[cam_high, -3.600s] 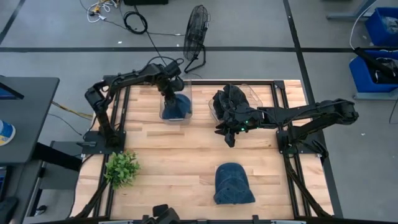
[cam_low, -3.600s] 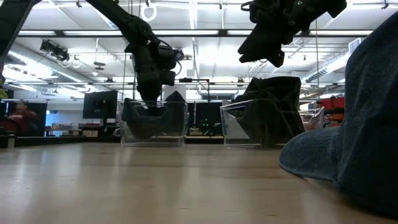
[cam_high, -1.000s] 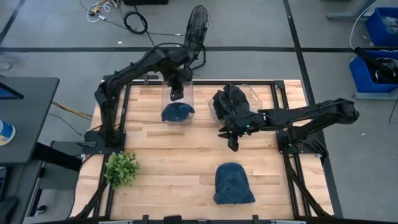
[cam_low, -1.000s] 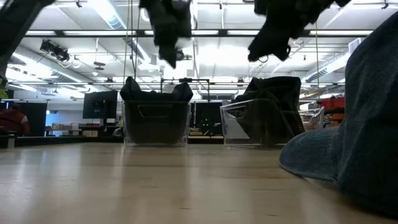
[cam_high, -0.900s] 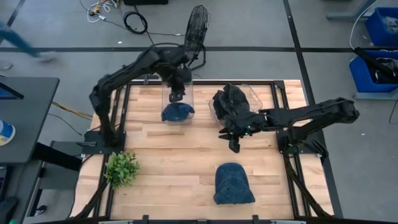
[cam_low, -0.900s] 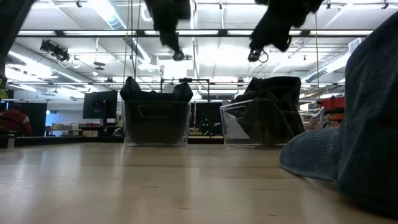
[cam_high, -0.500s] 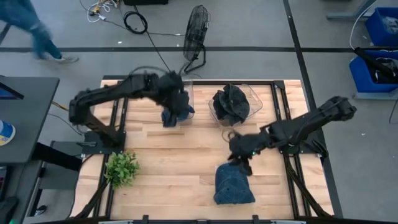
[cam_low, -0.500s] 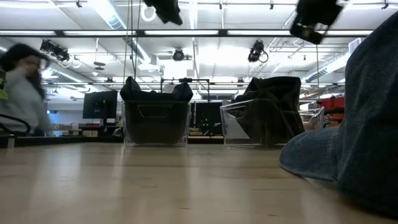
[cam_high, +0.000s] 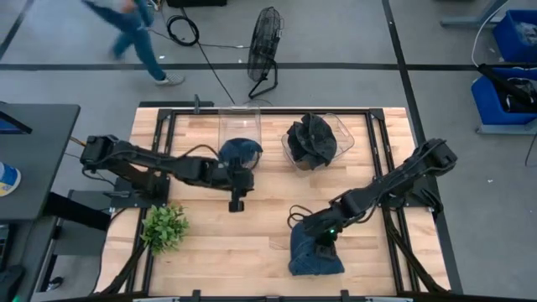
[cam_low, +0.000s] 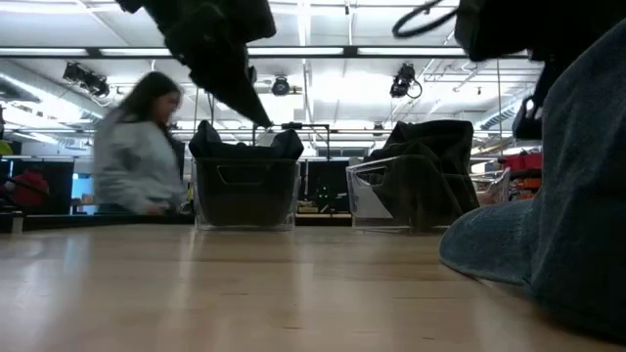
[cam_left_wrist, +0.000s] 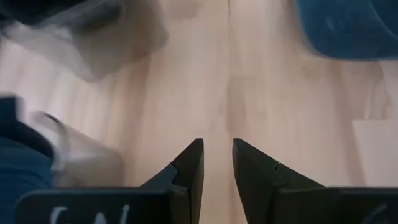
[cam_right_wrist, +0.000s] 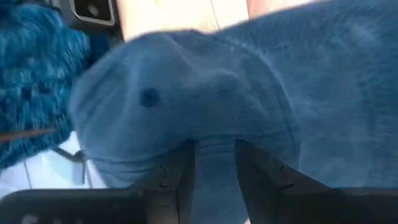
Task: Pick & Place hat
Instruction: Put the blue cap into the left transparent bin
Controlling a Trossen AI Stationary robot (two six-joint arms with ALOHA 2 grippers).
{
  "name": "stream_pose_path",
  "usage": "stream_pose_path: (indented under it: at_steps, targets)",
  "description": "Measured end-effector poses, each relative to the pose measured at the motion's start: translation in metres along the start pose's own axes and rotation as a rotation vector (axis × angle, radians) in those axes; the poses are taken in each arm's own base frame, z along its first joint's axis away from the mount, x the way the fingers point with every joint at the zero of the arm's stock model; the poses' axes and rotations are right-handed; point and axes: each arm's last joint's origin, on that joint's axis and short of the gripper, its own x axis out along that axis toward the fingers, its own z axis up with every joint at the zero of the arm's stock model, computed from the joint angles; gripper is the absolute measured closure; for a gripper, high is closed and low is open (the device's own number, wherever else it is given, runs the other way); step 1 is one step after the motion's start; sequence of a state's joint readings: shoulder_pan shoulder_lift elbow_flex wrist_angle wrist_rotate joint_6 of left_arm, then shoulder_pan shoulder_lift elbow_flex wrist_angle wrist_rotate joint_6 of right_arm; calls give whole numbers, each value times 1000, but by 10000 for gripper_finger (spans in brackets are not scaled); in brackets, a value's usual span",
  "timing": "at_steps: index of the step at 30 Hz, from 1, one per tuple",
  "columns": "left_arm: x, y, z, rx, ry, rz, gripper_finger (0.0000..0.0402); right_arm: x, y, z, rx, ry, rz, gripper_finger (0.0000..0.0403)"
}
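A blue denim hat (cam_high: 315, 248) lies on the wooden table near its near edge and fills the right of the low view (cam_low: 577, 196). My right gripper (cam_high: 324, 243) is down on it, part open around its cloth (cam_right_wrist: 214, 171). My left gripper (cam_high: 236, 202) hangs over bare table near the middle, open by a narrow gap (cam_left_wrist: 217, 163), touching nothing. Another blue hat (cam_high: 240, 151) rests inside a clear bin (cam_high: 239, 126) at the far side. Dark hats (cam_high: 310, 138) are heaped in a second clear bin. My right gripper has a raised fold of the blue hat's crown (cam_right_wrist: 214, 149) between its two fingers, below the top button (cam_right_wrist: 149, 98). It comes from above, slanting down. The hat lies on the table, and how many layers are between the fingers I cannot tell.
A small green plant (cam_high: 164, 225) stands at the table's near left. Black frame rails (cam_high: 394, 210) run along the table's sides. A fan (cam_high: 264, 42) stands on the floor beyond the far edge, and a person (cam_high: 134, 29) walks past there. Bare wood lies between the grippers.
My left gripper has drawn back from above the bin with the blue hat toward the near edge and risen a little over the table's middle. My right gripper has swung from beside the dark-hat bin toward the near edge and come down onto the blue hat.
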State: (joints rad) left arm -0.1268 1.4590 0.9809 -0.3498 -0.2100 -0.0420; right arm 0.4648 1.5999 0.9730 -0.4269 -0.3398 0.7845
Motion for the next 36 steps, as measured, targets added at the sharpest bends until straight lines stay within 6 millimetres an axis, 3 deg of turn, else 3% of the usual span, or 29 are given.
stream_pose_path:
  at_steps: [11,16,23,28,33,36]
  targets:
    - [1,-12,-7,-13,5,-26,315,44,-20,12,-70,-4,-97,264]
    - [1,-12,-8,-9,15,-26,314,48,-29,13,-111,-51,-238,289]
    - [1,-12,-10,-7,39,-24,314,47,-32,14,-146,-78,-304,394]
    - [1,-12,-10,-11,40,-24,314,41,-27,17,-156,-71,-269,396]
    - [1,-12,-10,-13,40,-24,314,14,-4,29,-189,-148,-174,394]
    - [1,-12,-10,-18,38,-23,314,0,7,34,-249,-211,-202,388]
